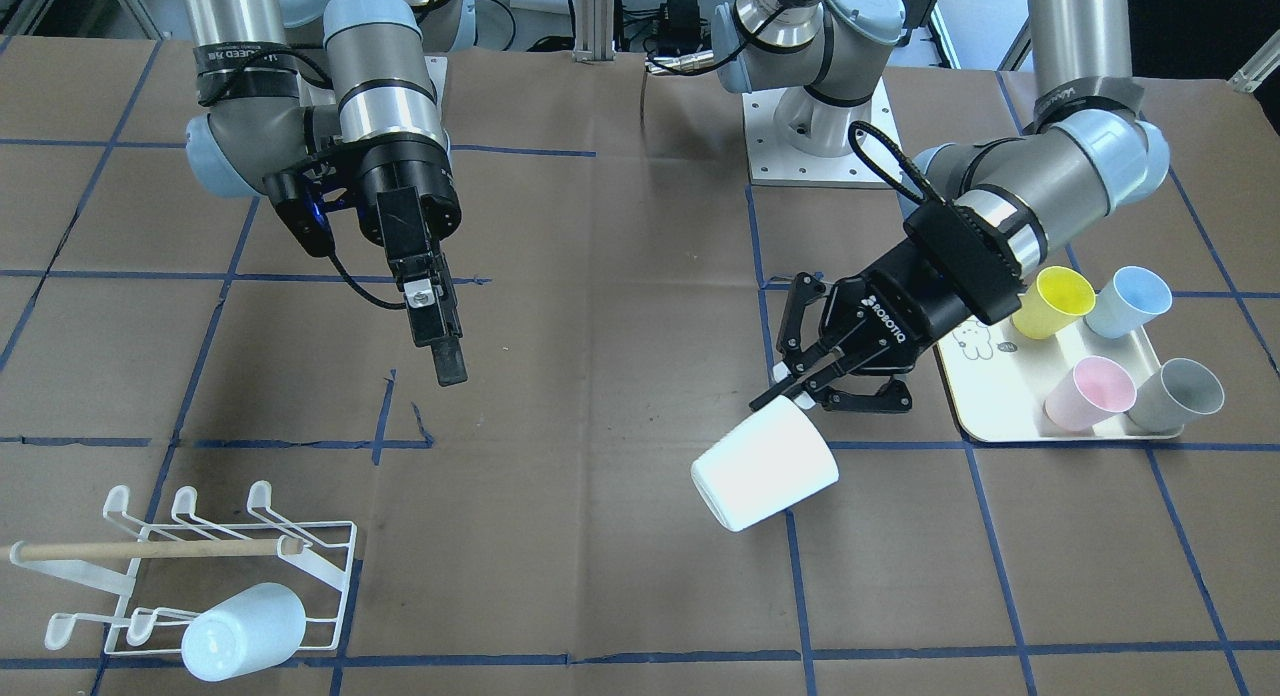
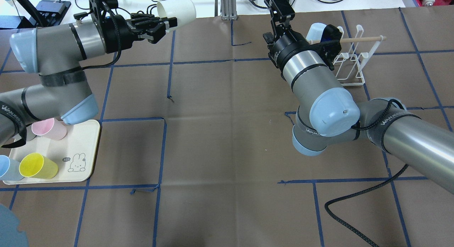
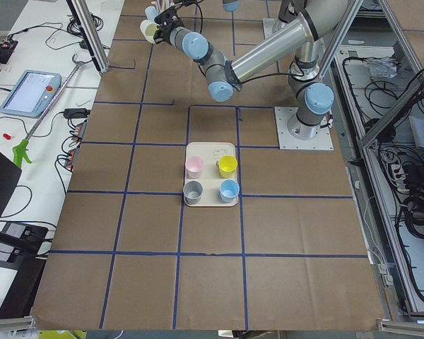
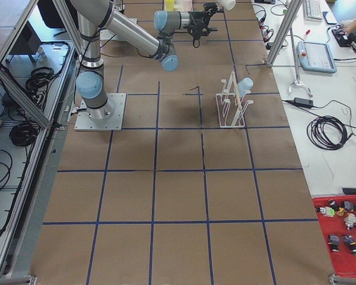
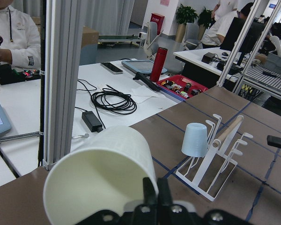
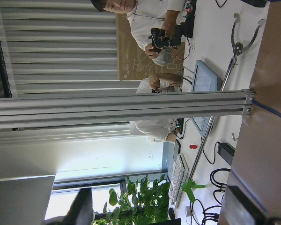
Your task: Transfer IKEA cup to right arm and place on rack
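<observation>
**White cup held by the left arm, rack waiting across the table**

The left gripper (image 1: pixel 788 394) is clamped on the rim of the white cup (image 1: pixel 765 466), a smooth, matte, tapered tumbler. It's held tipped on its side, with the mouth toward the gripper and the flat base pointing away. The cup hangs in the air, clear of the table (image 1: pixel 600 376), which is covered in brown paper with a grid of blue tape lines.

The right arm (image 1: pixel 385 106), silver tube with pale blue caps, hangs well apart from it. The right gripper (image 1: pixel 448 361) is spread wide with nothing between its flat black fingers.

Off beyond the right arm stands the rack (image 1: pixel 262 498). It's thin white wire with two rows of three hooked prongs, six in all, and a pale wooden dowel handle (image 1: pixel 150 550) across the top. One pale blue cup (image 1: pixel 243 631) sits upside down on a prong.

By the left arm (image 1: pixel 1050 186) is a cream rounded-corner tray (image 1: pixel 1000 396) with a small long-eared drawing. Four cups stand on it: a yellow cup (image 1: pixel 1052 302), a light-blue cup (image 1: pixel 1128 301), a pink cup (image 1: pixel 1090 392) and a grey cup (image 1: pixel 1178 394).

That's six cups in all, and two arms.
</observation>
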Controlling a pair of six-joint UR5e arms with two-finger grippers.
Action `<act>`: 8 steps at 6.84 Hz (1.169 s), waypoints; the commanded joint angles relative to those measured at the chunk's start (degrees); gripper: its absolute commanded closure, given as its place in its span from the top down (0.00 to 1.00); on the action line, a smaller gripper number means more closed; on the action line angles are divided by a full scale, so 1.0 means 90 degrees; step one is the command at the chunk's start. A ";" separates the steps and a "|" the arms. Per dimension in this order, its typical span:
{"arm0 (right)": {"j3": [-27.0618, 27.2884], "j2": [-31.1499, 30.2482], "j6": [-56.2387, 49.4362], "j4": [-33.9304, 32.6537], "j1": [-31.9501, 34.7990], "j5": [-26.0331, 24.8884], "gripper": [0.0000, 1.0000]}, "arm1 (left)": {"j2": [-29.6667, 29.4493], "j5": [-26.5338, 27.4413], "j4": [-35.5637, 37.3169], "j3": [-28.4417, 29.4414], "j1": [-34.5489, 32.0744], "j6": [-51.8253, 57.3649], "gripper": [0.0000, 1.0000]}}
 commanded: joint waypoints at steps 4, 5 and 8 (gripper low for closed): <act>-0.0028 0.0042 0.0565 0.0269 0.0363 0.0497 0.95 | -0.0217 -0.0124 0.2450 -0.0882 -0.0619 -0.1017 0.09; -0.0037 0.0119 0.0566 0.0317 0.0392 0.0497 0.95 | -0.0217 -0.0124 0.2481 -0.0892 -0.0619 -0.1028 0.09; -0.0242 0.0305 0.0945 0.0638 0.0617 0.0517 0.95 | -0.0237 -0.0124 0.2521 -0.0902 -0.0629 -0.1029 0.09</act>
